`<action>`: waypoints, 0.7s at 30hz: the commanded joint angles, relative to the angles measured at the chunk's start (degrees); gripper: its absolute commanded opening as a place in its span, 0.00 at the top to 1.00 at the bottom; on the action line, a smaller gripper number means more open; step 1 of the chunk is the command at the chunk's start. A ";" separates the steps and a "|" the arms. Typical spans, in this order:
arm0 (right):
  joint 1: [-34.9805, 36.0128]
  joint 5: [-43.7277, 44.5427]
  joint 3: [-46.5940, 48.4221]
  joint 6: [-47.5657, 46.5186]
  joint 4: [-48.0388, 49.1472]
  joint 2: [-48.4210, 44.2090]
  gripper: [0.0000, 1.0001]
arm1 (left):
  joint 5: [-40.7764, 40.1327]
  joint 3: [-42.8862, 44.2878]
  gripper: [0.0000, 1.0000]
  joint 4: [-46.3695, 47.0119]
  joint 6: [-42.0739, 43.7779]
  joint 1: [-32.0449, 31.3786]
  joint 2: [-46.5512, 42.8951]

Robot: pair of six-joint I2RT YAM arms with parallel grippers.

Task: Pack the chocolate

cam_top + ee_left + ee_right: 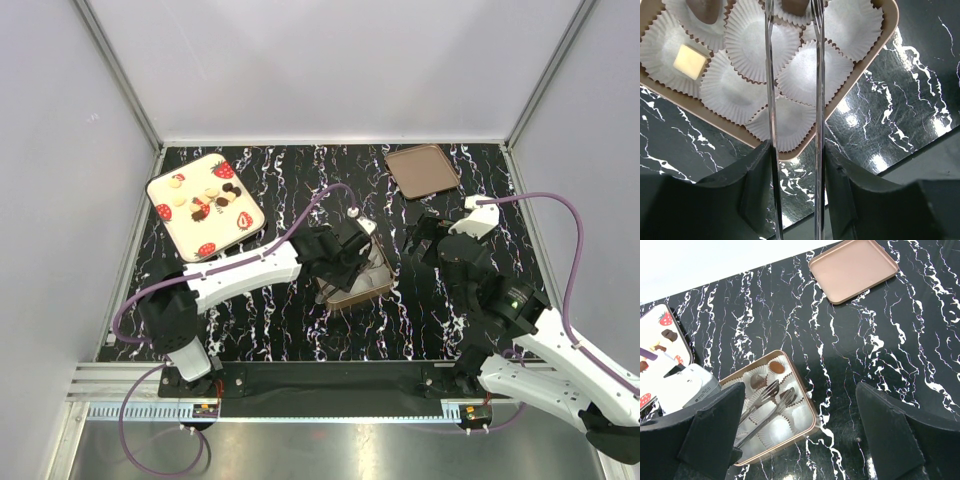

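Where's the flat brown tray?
In the top view, the flat brown tray lies in the far right corner of the table, farther back than the box of paper cups in the middle.

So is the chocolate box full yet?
Not full. Most paper cups in the box are empty; only a few hold chocolates.

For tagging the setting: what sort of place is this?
Probably a lab robot cell, not a kitchen: plain grey panel walls in aluminium framing, a marble-patterned tabletop, and two arms bolted to a metal rail.
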 commanded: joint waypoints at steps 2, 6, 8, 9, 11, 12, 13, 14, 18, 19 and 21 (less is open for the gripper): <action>-0.37 1.62 1.22 0.79 1.44 0.42 0.00 | -2.43 3.72 0.53 1.33 0.54 -0.17 -1.98; -0.37 1.35 1.22 1.06 1.61 0.42 0.00 | -4.08 6.08 0.51 0.19 0.37 -0.08 -4.26; -0.37 1.09 1.31 1.14 1.61 0.33 0.00 | -6.02 8.27 0.51 -2.00 0.11 0.36 -4.97; -0.37 1.09 1.31 1.06 1.61 0.24 0.00 | -7.07 8.81 0.50 -2.71 0.10 0.79 -5.58; -0.37 0.74 1.31 1.06 1.61 0.24 0.00 | -6.39 8.64 0.50 -3.24 -0.07 3.86 -6.64; -0.37 0.56 1.40 1.14 1.70 0.24 0.00 | -5.86 8.29 0.50 -3.42 -0.25 5.18 -7.69; -0.37 0.39 1.48 1.14 1.70 0.33 0.00 | -6.03 7.33 0.50 -3.59 -0.42 8.06 -8.22; -0.37 0.04 1.57 1.23 1.70 0.24 0.00 | -6.47 6.71 0.50 -3.77 -0.42 9.48 -8.92; -0.37 -1.11 1.22 1.93 1.70 -0.19 0.00 | -6.21 1.71 0.49 -3.60 -1.30 20.46 -13.75; -0.37 -1.55 1.05 2.02 1.88 0.07 0.00 | -5.95 -0.39 0.48 -3.42 -1.39 25.18 -14.55; -0.37 -1.72 0.87 2.11 2.05 0.07 0.00 | -6.38 -2.16 0.48 -3.42 -1.22 29.60 -16.56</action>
